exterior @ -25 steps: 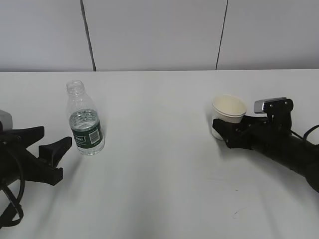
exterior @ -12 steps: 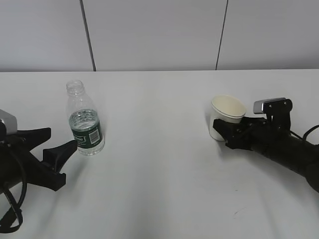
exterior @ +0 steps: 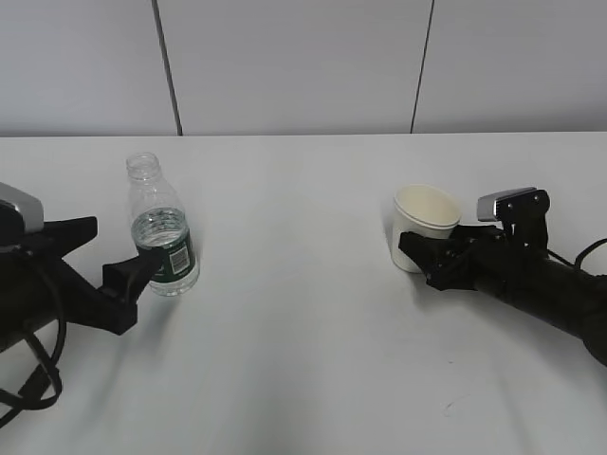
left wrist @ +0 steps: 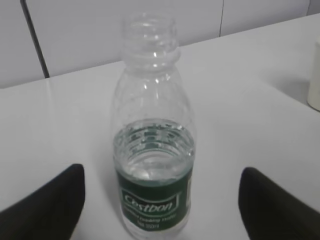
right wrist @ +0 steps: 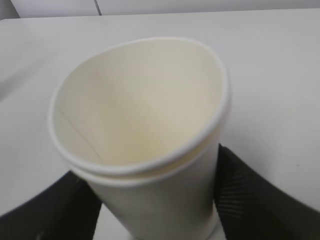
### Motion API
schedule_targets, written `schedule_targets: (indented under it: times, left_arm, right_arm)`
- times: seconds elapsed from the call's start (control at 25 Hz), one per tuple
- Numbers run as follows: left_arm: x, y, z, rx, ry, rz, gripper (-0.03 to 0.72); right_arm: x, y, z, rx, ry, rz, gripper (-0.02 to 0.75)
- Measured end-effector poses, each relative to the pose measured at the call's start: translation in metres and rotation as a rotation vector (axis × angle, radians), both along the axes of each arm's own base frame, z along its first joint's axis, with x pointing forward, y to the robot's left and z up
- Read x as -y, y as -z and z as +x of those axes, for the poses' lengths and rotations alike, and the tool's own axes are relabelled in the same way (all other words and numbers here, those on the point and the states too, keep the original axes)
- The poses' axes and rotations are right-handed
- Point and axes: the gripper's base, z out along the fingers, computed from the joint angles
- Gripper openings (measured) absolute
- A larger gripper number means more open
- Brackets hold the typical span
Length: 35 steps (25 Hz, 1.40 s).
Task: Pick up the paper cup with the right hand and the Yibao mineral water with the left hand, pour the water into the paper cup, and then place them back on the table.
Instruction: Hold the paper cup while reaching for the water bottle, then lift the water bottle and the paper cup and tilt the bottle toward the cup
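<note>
The Yibao mineral water (exterior: 161,232), a capless clear bottle with a dark green label, stands upright on the white table (exterior: 294,313) at the left. It is about half full. My left gripper (exterior: 119,251) is open, and its fingers reach the bottle's label on either side. In the left wrist view the bottle (left wrist: 152,150) stands between the fingertips (left wrist: 50,205) without touching them. My right gripper (exterior: 417,248) is shut on the paper cup (exterior: 424,223), which leans to the right. In the right wrist view the fingers (right wrist: 255,200) press both sides of the empty cup (right wrist: 145,115).
A grey panelled wall (exterior: 303,66) runs behind the table's far edge. A stretch of bare tabletop lies between the bottle and the cup. The cup's edge shows at the far right of the left wrist view (left wrist: 315,75).
My left gripper has moved forward to the right, so its fingers now flank the bottle's label. My right gripper has shifted the cup slightly left and tilted it.
</note>
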Motion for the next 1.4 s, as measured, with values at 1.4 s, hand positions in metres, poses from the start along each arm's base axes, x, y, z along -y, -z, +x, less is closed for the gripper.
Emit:
schedule_targets:
  times: [1.4]
  left_arm:
    - [0.020,0.045,0.069,-0.041,0.001,-0.011,0.361]
  right_arm:
    - [-0.007,0.001,-0.004,0.001,-0.094,-0.014,0.505]
